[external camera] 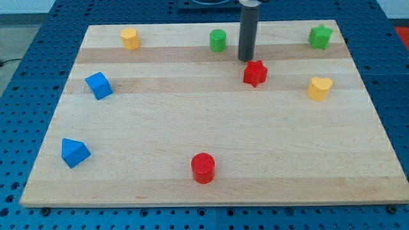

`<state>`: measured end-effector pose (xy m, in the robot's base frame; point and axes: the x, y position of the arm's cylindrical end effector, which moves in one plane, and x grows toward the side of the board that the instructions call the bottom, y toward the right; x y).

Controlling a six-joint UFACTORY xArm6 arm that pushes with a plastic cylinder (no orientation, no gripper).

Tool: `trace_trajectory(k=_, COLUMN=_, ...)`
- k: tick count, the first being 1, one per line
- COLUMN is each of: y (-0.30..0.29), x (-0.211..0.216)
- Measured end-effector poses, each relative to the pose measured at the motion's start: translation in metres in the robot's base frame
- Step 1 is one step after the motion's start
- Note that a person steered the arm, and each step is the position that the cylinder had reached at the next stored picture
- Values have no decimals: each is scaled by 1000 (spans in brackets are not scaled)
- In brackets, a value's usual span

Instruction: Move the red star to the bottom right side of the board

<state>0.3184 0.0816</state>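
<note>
since the push is set by where the tip sits against the star, that relation is given first. the wooden board (211,128) is seen whole, with its bottom right part free of blocks. the rod has no jaws to spread or press together; it is a bare dark rod, holding nothing. my tip (247,61) is placed just above and slightly to the view's left of the red star (255,73), touching or nearly so; contact cannot be confirmed. the star is located in the upper right-centre of the board. the target is judged to lie down-right of the star, so the tip is already roughly on the correct side. a yellow heart (319,88) is noted to the right, near a possible path.
</note>
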Motion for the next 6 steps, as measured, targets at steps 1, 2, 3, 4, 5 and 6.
trace_trajectory(k=1, y=13, x=26)
trace_trajectory(k=2, y=10, x=50)
trace_trajectory(k=3, y=10, x=78)
trace_trajectory(k=4, y=7, x=96)
trace_trajectory(k=5, y=-7, x=117)
trace_trajectory(k=6, y=-25, x=95)
